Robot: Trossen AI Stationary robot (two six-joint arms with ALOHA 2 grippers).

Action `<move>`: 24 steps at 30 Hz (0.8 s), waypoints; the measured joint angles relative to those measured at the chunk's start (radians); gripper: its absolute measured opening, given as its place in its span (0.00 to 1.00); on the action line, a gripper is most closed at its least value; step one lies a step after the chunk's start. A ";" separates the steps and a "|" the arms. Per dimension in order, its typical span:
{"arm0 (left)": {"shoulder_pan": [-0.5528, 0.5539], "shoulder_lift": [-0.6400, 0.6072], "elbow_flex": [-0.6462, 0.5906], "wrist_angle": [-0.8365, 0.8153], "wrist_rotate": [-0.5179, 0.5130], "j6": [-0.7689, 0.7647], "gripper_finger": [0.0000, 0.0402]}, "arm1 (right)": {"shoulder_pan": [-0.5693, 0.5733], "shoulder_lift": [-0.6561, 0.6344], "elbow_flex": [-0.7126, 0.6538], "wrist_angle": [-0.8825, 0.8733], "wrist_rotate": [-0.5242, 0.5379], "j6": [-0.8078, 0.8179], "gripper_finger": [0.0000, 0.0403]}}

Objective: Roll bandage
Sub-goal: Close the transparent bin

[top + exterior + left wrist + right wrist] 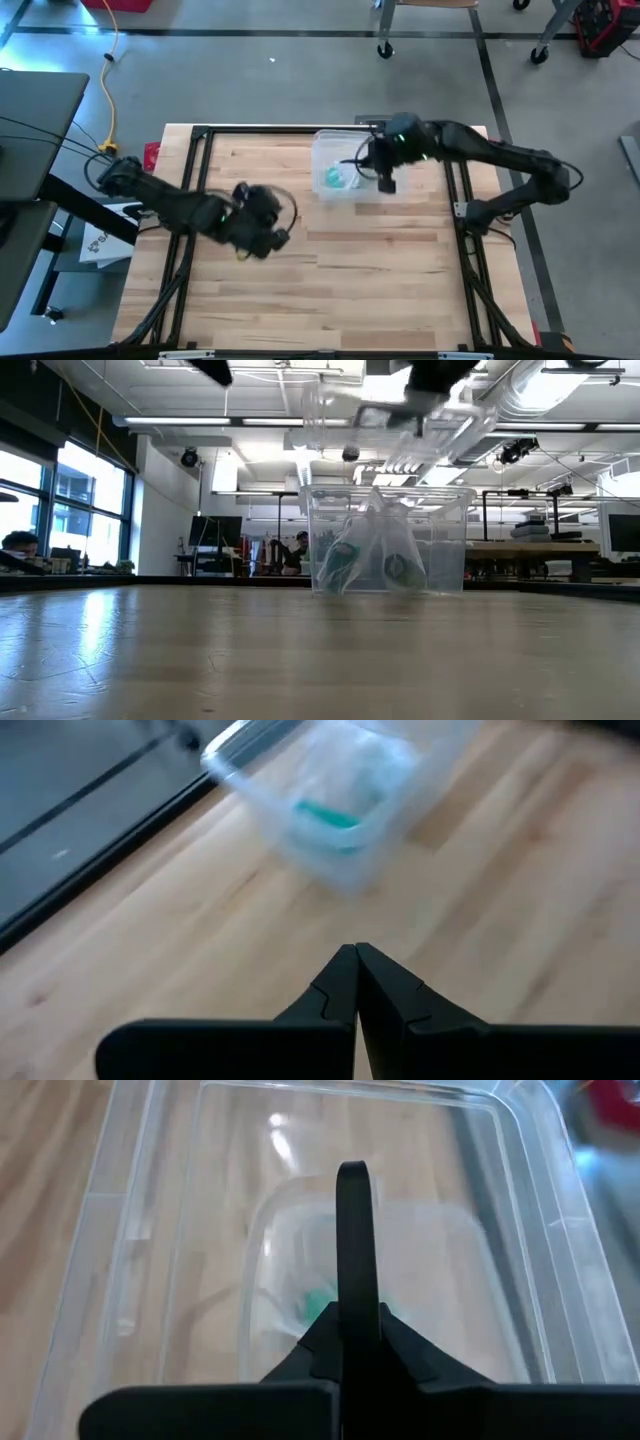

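A clear plastic bin (322, 142) stands at the table's far middle. Inside it lies a clear bag (375, 555) with teal-and-white bandage rolls (334, 180), resting on the bin's floor. My right gripper (352, 1172) hovers shut above the bin (540, 1230), fingers slanting down over the bag (300, 1280), a piece of clear plastic between them. My left gripper (357, 952) is shut and empty, raised above the bare wood left of the table's middle (280, 238), pointing toward the bin (330, 810).
A black frame (200, 135) runs round the wooden tabletop. Bare wood (380, 270) spreads across the near half of the table. A grey floor with a yellow cable (108, 90) lies beyond the far edge.
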 joint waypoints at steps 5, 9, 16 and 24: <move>0.168 -0.039 -0.068 0.008 0.083 0.129 0.00 | -0.123 0.119 0.000 -0.006 -0.146 -0.065 0.03; 0.259 -0.047 -0.092 0.048 0.071 0.254 0.00 | -0.145 0.191 -0.001 -0.006 -0.147 -0.116 0.03; 0.336 -0.046 -0.118 0.246 0.057 0.472 0.00 | -0.147 0.257 -0.001 0.006 -0.120 -0.152 0.03; 0.380 -0.044 -0.147 0.394 0.083 0.567 0.00 | -0.147 0.249 -0.001 0.026 -0.090 -0.150 0.03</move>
